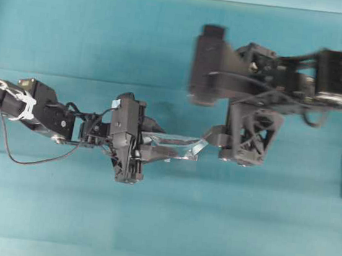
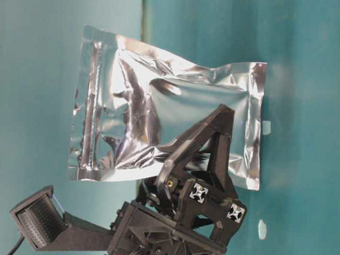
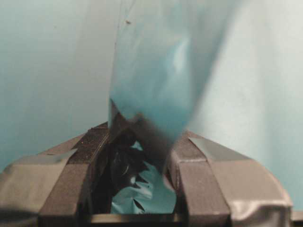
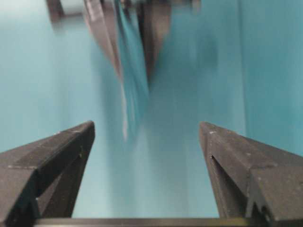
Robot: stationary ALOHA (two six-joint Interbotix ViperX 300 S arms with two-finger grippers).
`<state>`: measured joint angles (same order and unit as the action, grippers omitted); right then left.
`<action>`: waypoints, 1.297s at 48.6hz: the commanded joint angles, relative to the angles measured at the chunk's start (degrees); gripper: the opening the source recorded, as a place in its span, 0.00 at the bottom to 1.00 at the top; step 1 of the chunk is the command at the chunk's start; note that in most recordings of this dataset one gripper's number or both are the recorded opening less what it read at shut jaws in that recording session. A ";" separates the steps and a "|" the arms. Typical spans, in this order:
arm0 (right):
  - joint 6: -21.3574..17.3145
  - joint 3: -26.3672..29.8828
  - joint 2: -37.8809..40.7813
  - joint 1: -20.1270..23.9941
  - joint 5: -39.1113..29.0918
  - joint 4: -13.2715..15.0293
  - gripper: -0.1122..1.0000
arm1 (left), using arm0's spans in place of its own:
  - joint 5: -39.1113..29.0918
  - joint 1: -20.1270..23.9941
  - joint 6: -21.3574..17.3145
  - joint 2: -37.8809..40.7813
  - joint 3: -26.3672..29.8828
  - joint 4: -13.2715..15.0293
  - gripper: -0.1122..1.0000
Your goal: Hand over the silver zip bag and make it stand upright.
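Note:
The silver zip bag (image 1: pixel 172 145) stands on the table between the two arms, edge-on from above. In the table-level view its broad crinkled face (image 2: pixel 159 116) shows in full. My left gripper (image 1: pixel 150 143) is shut on one end of it; its fingers (image 2: pixel 214 141) clamp the foil, and the left wrist view shows the bag (image 3: pixel 161 61) pinched in the gripper (image 3: pixel 142 130). My right gripper (image 1: pixel 213 138) is open and empty close to the bag's other end. The right wrist view is blurred and shows the bag (image 4: pixel 130 71) ahead of the gripper (image 4: pixel 147 130), outside its jaws.
The teal table (image 1: pixel 159 226) lies under both arms. Two tiny white scraps (image 2: pixel 261 228) (image 2: pixel 265 127) show against the teal in the table-level view. The right arm's blurred upper body (image 1: pixel 210 64) hangs over the far middle.

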<state>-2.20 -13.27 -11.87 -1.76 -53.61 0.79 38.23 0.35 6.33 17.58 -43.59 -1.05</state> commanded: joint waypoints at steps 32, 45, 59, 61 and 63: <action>-8.61 -25.05 -20.21 0.70 35.60 -0.26 0.90 | -0.18 -0.26 0.26 -1.05 0.00 -0.18 0.36; -8.61 -28.65 -22.15 0.70 38.14 -0.35 0.90 | -0.44 -0.26 0.26 -1.41 0.09 -0.18 0.36; -8.70 -29.44 -23.03 0.70 38.14 -0.62 0.90 | -0.88 -0.26 0.18 -1.41 0.09 -0.18 0.36; -8.70 -29.53 -23.03 0.70 38.14 -0.62 0.90 | -0.88 -0.26 0.09 -1.41 0.09 -0.18 0.36; -8.70 -29.71 -23.03 0.70 38.23 -0.62 0.90 | -0.88 -0.26 0.09 -1.41 0.09 -0.18 0.36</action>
<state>-10.37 -43.33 -34.37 -1.23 -16.00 0.35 37.27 0.35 6.50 16.96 -43.68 -1.05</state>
